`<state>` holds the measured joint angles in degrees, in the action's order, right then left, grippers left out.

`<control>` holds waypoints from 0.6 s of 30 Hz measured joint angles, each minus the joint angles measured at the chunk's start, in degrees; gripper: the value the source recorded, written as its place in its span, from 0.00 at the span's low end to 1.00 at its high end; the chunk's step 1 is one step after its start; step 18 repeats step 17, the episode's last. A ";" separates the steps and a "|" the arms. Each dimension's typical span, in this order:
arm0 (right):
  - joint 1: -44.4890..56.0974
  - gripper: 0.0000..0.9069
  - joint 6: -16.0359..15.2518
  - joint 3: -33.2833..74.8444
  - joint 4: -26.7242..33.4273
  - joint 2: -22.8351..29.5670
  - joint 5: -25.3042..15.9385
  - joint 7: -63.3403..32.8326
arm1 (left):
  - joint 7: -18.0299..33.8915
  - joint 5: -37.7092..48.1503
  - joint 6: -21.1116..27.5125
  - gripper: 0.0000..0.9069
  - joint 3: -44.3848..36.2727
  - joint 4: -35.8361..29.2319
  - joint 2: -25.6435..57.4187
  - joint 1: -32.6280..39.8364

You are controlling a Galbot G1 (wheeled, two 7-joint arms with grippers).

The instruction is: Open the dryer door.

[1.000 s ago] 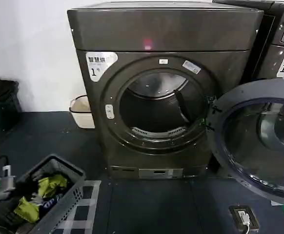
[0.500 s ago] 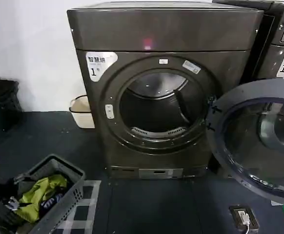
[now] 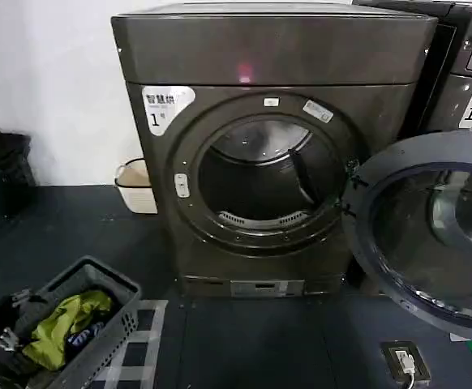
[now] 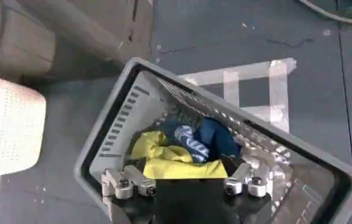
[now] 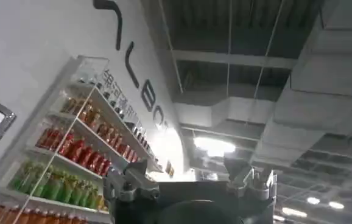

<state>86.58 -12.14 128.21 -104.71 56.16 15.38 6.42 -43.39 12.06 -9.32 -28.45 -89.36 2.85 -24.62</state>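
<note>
- The door (image 3: 431,235) already stands swung wide to the right of the dryer (image 3: 272,154), hinged at the drum opening's right edge, with its grey inner face and dark glass turned toward the robot.
- The drum (image 3: 260,182) is exposed and looks empty.
- By my reading the task is done; no further pull looks needed.
- The door seems rigid and fairly heavy, swinging on a fixed hinge. The chrome rim is likely slippery and the glass fragile, so the outer rim opposite the hinge is the best place to hold.
- The left hand (image 4: 185,185) hangs spread and empty over the basket (image 4: 112,137) of clothes on the floor.
- The right hand (image 5: 191,182) points up toward the ceiling, fingers spread, holding nothing.
</note>
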 joint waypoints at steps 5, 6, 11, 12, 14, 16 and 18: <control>0.05 1.00 0.04 -0.02 0.16 -0.03 0.00 0.07 | -2.08 -2.55 0.33 1.00 1.18 0.22 0.36 -0.01; 0.06 1.00 0.04 -0.02 0.18 -0.06 0.00 0.08 | -2.43 -2.65 0.31 1.00 1.35 0.33 0.43 0.01; 0.12 1.00 -0.03 -0.28 0.26 -0.10 -0.07 0.06 | -3.91 -4.00 -0.38 1.00 1.77 0.24 1.03 0.05; 0.13 1.00 -0.25 -0.46 0.14 -0.10 -0.07 -0.06 | -4.26 -4.00 -0.62 1.00 1.96 0.12 1.17 0.05; 0.06 1.00 -0.45 -0.59 -0.12 -0.08 -0.07 -0.11 | -4.57 -3.73 -0.75 1.00 2.44 0.00 1.26 0.00; 0.06 1.00 -0.41 -0.59 -0.16 -0.06 -0.08 -0.09 | -4.78 -3.89 -1.08 1.00 2.71 0.06 1.36 -0.01; 0.12 1.00 -0.34 -0.59 -0.15 -0.05 -0.12 -0.02 | -4.92 -3.99 -1.26 1.00 2.77 0.06 1.40 -0.02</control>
